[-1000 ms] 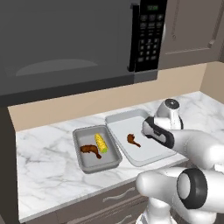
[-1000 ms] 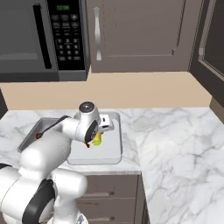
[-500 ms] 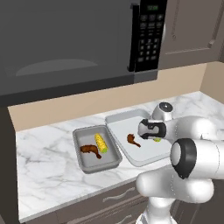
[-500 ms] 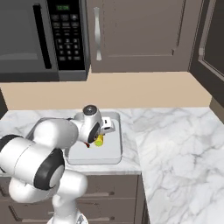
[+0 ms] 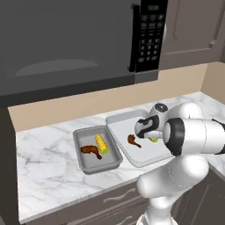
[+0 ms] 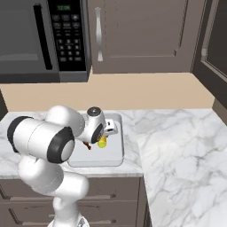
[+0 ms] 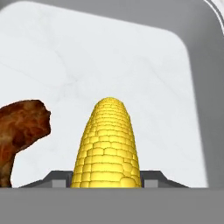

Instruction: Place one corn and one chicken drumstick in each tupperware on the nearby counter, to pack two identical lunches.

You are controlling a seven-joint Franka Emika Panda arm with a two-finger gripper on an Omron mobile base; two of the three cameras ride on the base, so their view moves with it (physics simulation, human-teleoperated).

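My gripper (image 5: 151, 137) is shut on a yellow corn (image 5: 153, 140) and holds it low inside the larger pale tupperware (image 5: 117, 121) on the counter (image 5: 48, 165). In the hand view the corn (image 7: 108, 144) stands between my fingertips (image 7: 57, 179), with a brown chicken drumstick (image 7: 19, 129) lying on the tray floor just to its left. That drumstick (image 5: 133, 140) also shows in the left base view. The smaller mid-grey tupperware (image 5: 84, 165) to the left holds another corn (image 5: 101, 143) and another drumstick (image 5: 90, 150). From the right, the held corn (image 6: 102, 142) sits under my hand over the pale tray (image 6: 99, 158).
A black microwave (image 5: 147, 37) hangs over the counter, with brown cabinets (image 6: 142, 35) beside it. The marble worktop (image 6: 177, 146) stretches to the right of the trays. Grey drawer fronts (image 5: 114, 200) run below the counter edge.
The arm's elbow has swung up and forward, and the hand has sunk a little with the corn into the pale tray. Trays and their food have not moved.
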